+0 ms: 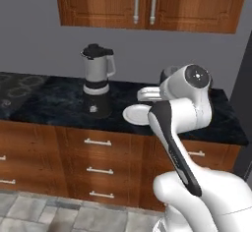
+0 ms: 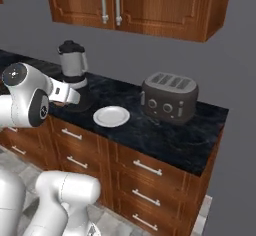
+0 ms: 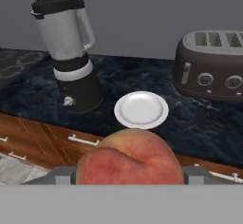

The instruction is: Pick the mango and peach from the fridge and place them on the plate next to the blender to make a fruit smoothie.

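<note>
One peach (image 3: 129, 157), one white plate (image 3: 141, 109), one blender (image 3: 66, 50) and one toaster (image 3: 211, 65); two cupboard doors (image 2: 135, 0) hang above the counter (image 2: 165, 130).

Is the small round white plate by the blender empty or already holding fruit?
Empty. The small round white plate shows a bare surface in all three views; the round reddish-pink peach sits at the gripper, short of it.

Even, soft rendered light in all 3 views; faint sheen on counter (image 2: 165, 135); low resolution, slightly blurred edges.
</note>
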